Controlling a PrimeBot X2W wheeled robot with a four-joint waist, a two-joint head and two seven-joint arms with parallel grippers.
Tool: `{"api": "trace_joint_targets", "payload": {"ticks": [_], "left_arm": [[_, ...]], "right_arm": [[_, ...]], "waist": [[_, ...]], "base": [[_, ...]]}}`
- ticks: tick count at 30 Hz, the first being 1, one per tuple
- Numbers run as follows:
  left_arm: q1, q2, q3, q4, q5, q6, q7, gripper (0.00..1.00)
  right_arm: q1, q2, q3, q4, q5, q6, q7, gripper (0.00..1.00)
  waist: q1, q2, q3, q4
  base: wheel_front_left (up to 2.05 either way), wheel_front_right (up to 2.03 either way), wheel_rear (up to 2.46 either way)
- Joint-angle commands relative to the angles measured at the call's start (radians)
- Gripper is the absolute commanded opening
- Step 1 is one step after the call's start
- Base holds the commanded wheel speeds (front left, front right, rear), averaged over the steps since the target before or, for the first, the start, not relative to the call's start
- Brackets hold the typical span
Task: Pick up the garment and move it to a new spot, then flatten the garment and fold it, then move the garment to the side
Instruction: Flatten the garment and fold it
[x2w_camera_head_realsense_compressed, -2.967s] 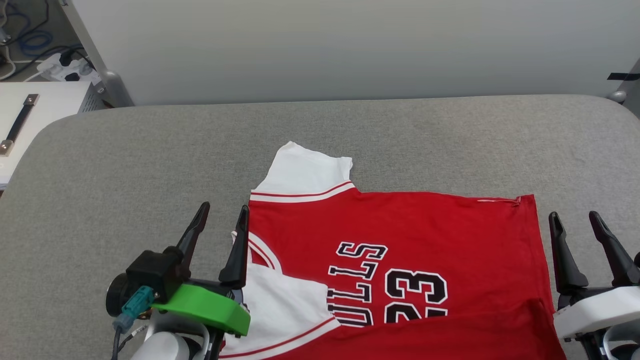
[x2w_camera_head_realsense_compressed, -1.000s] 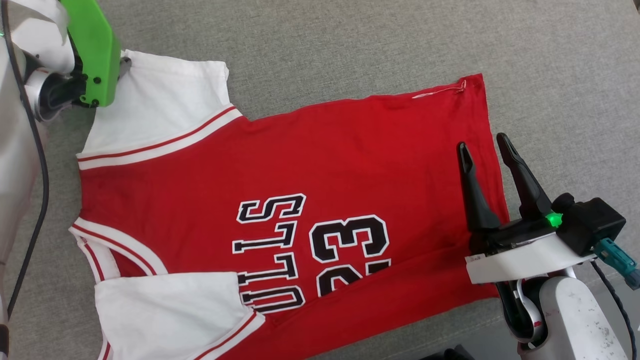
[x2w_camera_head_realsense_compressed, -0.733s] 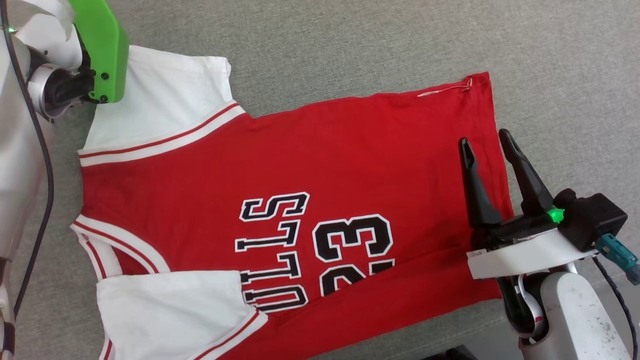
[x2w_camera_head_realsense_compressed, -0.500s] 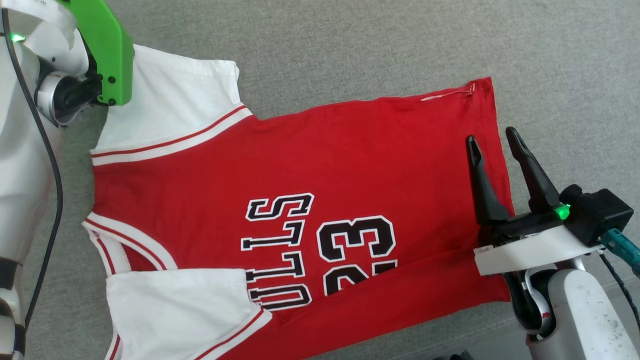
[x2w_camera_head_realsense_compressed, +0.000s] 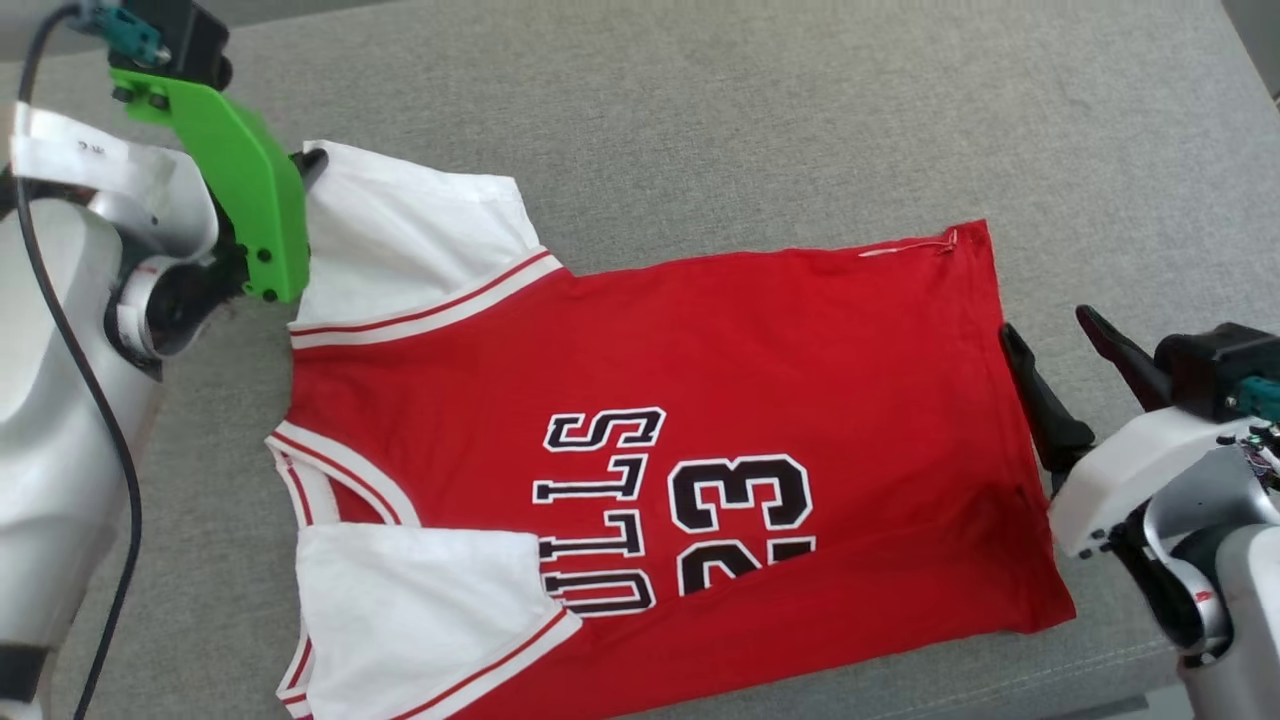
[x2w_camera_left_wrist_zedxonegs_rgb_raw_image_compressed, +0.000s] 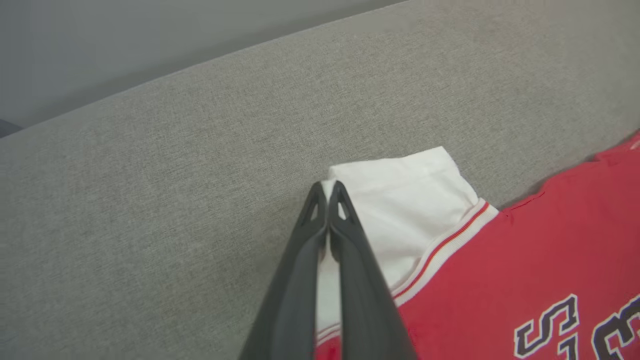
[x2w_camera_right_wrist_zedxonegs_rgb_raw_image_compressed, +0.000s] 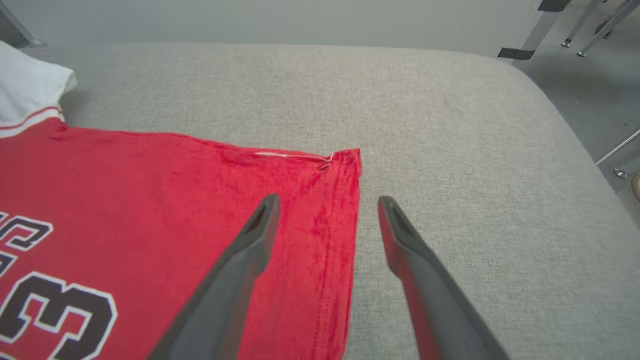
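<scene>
The red basketball jersey, white-sleeved with black "BULLS 23" lettering, lies partly folded on the grey fabric table. The left gripper pinches one white sleeve's corner; the right gripper gapes astride the hem.

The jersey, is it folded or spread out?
Partly folded: the jersey lies on the grey surface with its near side folded over the front; one white sleeve and a red fold overlap the lettering.

Jersey: black, white-outlined lettering runs sideways in the head view. It reads "ULLS", the U partly under the white sleeve, and beside it "23", the 2 partly covered by a red fold. Right wrist view: "3" legible. White band on the left arm: print too small to read.
</scene>
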Motion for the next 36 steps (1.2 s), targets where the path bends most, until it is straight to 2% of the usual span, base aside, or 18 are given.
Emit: {"api": "trace_joint_targets", "payload": {"ticks": [1,8,12,16,20,25,36], "left_arm": [[0.039,0.015,0.006,-0.043,-0.01,0.018,-0.006,0.0],[0.191,0.055,0.008,-0.33,-0.017,0.112,0.007,0.0],[0.253,0.076,0.014,-0.466,-0.013,0.157,0.004,0.0],[0.295,0.095,0.018,-0.566,-0.003,0.189,0.003,0.0],[0.311,0.103,0.02,-0.632,0.025,0.205,-0.026,0.0],[0.333,0.102,0.007,-0.679,0.041,0.215,-0.038,0.0],[0.348,0.078,-0.021,-0.706,0.058,0.219,-0.061,0.0]], "right_arm": [[-0.024,-0.038,0.014,0.002,0.013,-0.001,0.053,1.0],[-0.115,-0.172,0.032,0.036,0.136,-0.001,0.302,1.0],[-0.177,-0.236,0.053,0.083,0.165,-0.001,0.381,1.0],[-0.239,-0.255,0.067,0.145,0.211,-0.001,0.434,1.0],[-0.299,-0.299,0.11,0.211,0.224,-0.001,0.455,1.0],[-0.355,-0.322,0.151,0.286,0.232,-0.001,0.466,1.0],[-0.391,-0.341,0.247,0.381,0.251,-0.001,0.463,1.0]], "waist": [[0.0,-0.0001,-0.039,0.046],[0.0,-0.0001,-0.042,0.109],[0.0,-0.0001,-0.023,0.142],[0.0,-0.0001,0.002,0.167],[0.0,-0.0001,0.028,0.189],[0.0,-0.0001,0.054,0.213],[0.0,-0.0001,0.085,0.255]], "base": [[0.0,0.0,0.0],[0.0,0.0,0.0],[0.0,0.0,0.0],[0.0,0.0,0.0],[0.0,0.0,0.0],[0.0,0.0,0.0],[0.0,0.0,0.0]]}}
